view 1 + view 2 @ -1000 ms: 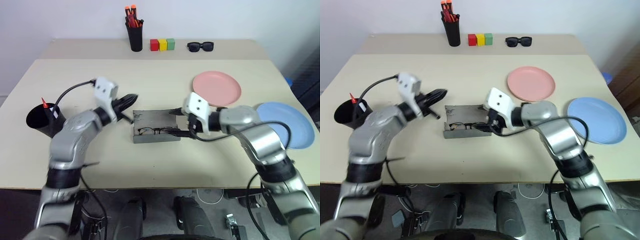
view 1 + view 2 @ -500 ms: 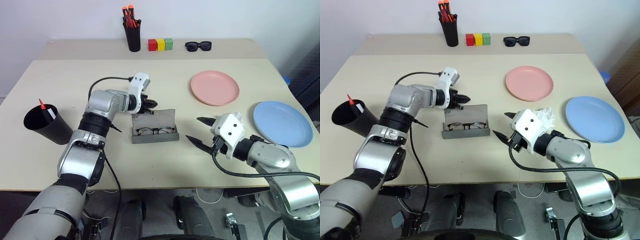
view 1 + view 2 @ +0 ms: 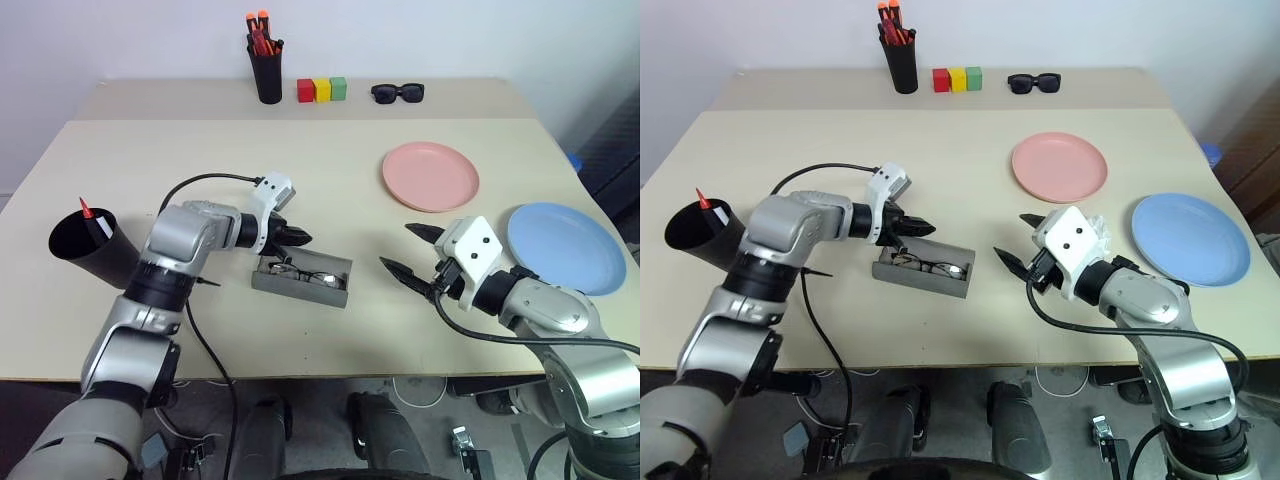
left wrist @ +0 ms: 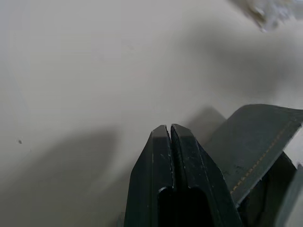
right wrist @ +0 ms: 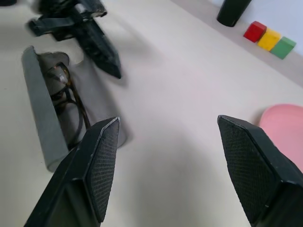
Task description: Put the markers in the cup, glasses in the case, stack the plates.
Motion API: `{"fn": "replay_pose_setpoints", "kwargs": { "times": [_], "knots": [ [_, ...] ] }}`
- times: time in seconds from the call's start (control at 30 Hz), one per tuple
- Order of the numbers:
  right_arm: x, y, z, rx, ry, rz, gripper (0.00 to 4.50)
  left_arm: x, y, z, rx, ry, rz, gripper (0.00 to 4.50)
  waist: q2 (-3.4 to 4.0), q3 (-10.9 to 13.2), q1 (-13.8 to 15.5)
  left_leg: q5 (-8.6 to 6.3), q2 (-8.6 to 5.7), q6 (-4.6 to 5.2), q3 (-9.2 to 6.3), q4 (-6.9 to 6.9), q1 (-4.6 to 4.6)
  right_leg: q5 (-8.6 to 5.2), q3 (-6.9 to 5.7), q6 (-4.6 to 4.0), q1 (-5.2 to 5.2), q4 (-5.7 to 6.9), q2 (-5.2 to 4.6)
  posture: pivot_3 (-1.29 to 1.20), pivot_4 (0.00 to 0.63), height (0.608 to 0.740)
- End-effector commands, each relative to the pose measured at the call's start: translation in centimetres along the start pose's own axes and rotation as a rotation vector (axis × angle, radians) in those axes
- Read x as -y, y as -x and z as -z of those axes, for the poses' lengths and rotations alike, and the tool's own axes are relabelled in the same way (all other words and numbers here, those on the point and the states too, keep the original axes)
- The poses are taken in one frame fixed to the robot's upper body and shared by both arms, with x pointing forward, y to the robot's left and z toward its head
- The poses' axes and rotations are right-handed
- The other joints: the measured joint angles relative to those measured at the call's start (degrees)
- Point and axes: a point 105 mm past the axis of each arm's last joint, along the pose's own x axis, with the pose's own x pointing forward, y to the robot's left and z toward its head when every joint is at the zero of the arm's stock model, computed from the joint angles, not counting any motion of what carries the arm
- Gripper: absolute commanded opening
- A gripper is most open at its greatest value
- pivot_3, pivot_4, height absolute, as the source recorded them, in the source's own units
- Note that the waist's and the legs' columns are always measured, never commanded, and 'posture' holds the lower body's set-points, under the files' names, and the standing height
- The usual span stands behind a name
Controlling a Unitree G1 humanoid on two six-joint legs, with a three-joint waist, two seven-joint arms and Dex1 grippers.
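The grey case [image 3: 300, 284] lies askew at the table's middle, lid partly up, with the wire-framed glasses [image 3: 300, 271] inside. My left gripper [image 3: 302, 238] is shut, its tips against the lid's back edge [image 4: 255, 142]. My right gripper [image 3: 396, 247] hangs open to the right of the case, holding nothing. The right wrist view shows the case [image 5: 42, 113], the glasses [image 5: 71, 97] and the left gripper [image 5: 111, 66]. The black cup [image 3: 85, 248] at the left leans over and holds the red marker [image 3: 87, 210] and the white marker [image 3: 103, 228]. The pink plate [image 3: 431, 176] and blue plate [image 3: 566, 247] lie apart at the right.
Along the table's back stand a black pen holder [image 3: 268, 72] with orange-capped pens, three coloured blocks [image 3: 322, 89] and dark sunglasses [image 3: 400, 93]. A black cable loops from my left wrist over the table.
My right gripper has pulled away from the case to the right. My left gripper swung in and down onto the lid; the case turned askew and slid toward the front.
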Motion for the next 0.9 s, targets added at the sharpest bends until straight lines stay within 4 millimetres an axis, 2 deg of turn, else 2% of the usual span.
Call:
{"fn": "replay_pose_setpoints", "kwargs": {
  "times": [0.03, 0.33, 0.53, 0.67, 0.9],
  "knots": [
    [0.0, 0.2, -1.0, 0.056, -0.014, -0.025, 3.35, 1.0, 1.4, 0.6, 0.008, -0.051, -0.003, 0.05, 0.0, 0.0, -0.03, 0.0, 0.0, 0.0, -0.01, 0.0, 0.0, 0.0, 0.0, -0.01, 0.0, 0.0, 0.0, 0.0, 0.15, 0.74],
    [0.7, 0.2, -0.3, 0.045, -0.045, -0.023, 3.35, 3.0, 3.8, 5.5, -0.064, -0.157, 0.012, 0.05, 0.0, -0.02, 0.01, 0.0, 0.03, 0.0, 0.05, -0.01, 0.04, -0.12, 0.02, -0.22, 0.02, -0.01, 0.0, 0.0, 0.15, 0.74],
    [2.8, 0.0, 0.6, -0.01, -0.043, 0.039, 3.35, 3.9, 4.3, 6.8, 0.026, -0.293, 0.015, 0.05, 0.07, -0.06, 0.1, 0.0, 0.05, 0.0, 0.13, -0.01, 0.09, -0.15, 0.05, -0.28, 0.06, -0.07, -0.07, 0.0, 0.15, 0.74],
    [5.1, -1.1, 2.0, -0.086, -0.006, 0.113, 3.35, 4.2, 4.4, 6.1, 0.124, -0.346, 0.001, 0.05, 0.07, -0.06, 0.16, 0.0, 0.04, 0.0, 0.17, 0.01, 0.09, -0.15, 0.06, -0.3, 0.07, -0.08, -0.08, 0.0, 0.15, 0.74],
    [11.1, -5.7, 6.2, -0.314, 0.299, 0.255, 3.35, 5.3, 3.8, 2.6, 0.362, -0.404, -0.004, 0.05, 0.06, -0.03, 0.02, 0.0, 0.01, 0.0, 0.25, 0.09, 0.07, -0.1, 0.09, -0.32, 0.04, -0.08, -0.06, 0.0, 0.15, 0.74]
  ]
}}
